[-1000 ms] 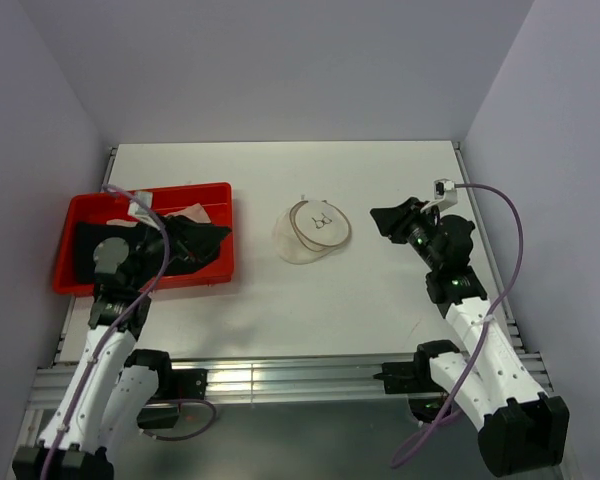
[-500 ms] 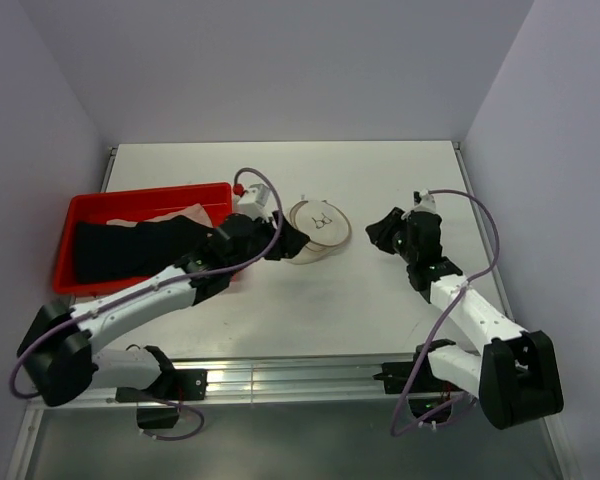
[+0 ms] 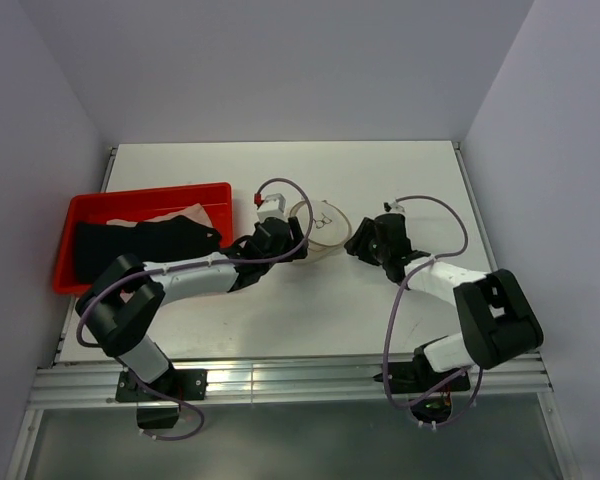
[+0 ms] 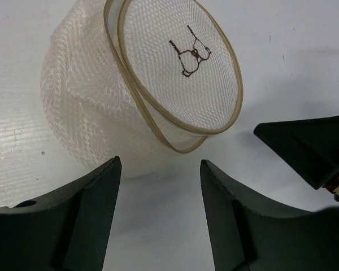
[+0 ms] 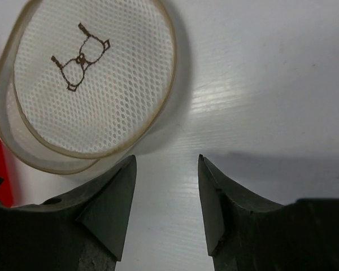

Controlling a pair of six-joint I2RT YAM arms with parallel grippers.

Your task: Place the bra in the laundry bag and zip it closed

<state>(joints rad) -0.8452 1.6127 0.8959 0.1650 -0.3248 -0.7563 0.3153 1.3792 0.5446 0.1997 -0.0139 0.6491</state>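
We see the left gripper (image 4: 159,165) with its jaws apart and empty, just beside the side wall of the laundry bag (image 4: 96,96). The right gripper (image 5: 166,161) is likewise spread and holds nothing, near the bag's opposite side. The bag rests tilted on the white table (image 3: 400,170), and its round lid (image 4: 181,62) carries a small dark mark (image 4: 190,51). Dark cloth (image 3: 140,243) lies in the red tray (image 3: 130,193), apart to the left.

The laundry bag (image 4: 158,73) is soft whitish mesh cloth with tan woven trim. The table (image 3: 380,170) is smooth matt white. The tray (image 3: 150,191) is red plastic.
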